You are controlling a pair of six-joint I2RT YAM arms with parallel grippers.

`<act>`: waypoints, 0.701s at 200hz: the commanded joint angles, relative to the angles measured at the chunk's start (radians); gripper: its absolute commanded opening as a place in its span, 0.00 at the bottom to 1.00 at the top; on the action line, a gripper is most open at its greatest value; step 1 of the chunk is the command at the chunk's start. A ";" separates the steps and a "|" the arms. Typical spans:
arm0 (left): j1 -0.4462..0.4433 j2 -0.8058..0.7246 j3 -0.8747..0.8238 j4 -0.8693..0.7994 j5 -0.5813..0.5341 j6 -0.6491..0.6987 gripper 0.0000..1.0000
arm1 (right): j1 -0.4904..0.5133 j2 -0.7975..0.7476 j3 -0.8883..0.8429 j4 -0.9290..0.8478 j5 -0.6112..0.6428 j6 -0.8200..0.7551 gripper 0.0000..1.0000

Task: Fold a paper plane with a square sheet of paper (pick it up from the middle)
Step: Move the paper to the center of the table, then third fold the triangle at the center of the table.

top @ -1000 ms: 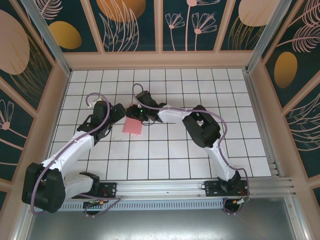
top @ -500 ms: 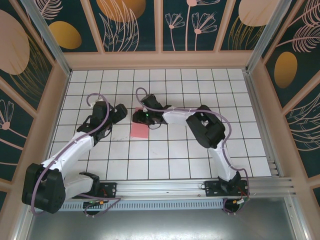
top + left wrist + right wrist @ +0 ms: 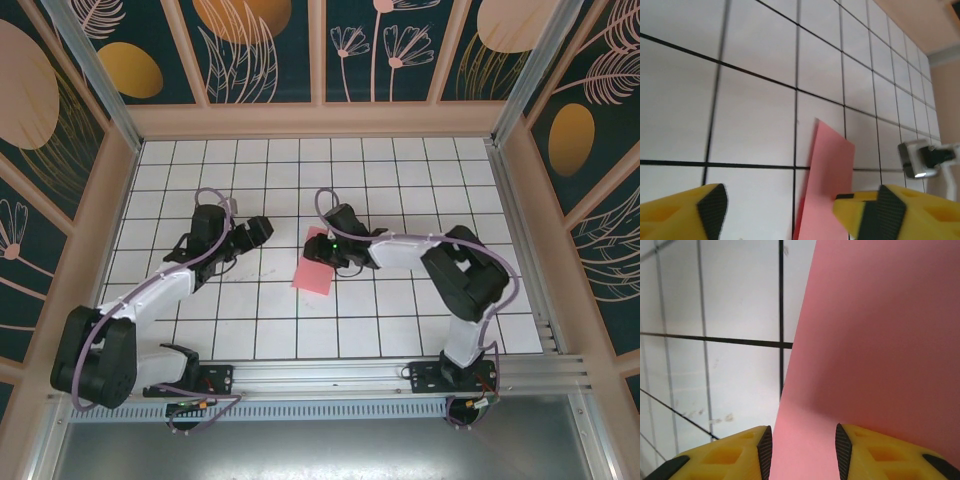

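While my right claw [image 3: 801,450] is part open over the pink sheet, my left claw [image 3: 790,210] gapes empty just left of it.

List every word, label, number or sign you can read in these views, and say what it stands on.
None: no readable text anywhere.
The pink paper is plain, with no print.
The tiled table carries only black grid lines.
The wall panels show painted leaves and flowers, no lettering.

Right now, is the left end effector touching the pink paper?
Apart. The top external view shows the left end effector clear of the pink paper, with bare white tiles between them.
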 commanded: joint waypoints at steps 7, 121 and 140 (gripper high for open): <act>-0.043 0.054 -0.024 0.159 0.165 -0.047 0.62 | -0.013 -0.120 -0.066 0.081 0.050 0.073 0.40; -0.280 0.248 -0.068 0.264 0.087 -0.228 0.10 | -0.038 0.011 -0.064 0.114 0.011 0.093 0.10; -0.287 0.273 -0.057 0.267 0.085 -0.228 0.09 | -0.046 0.045 -0.046 0.121 -0.003 0.078 0.10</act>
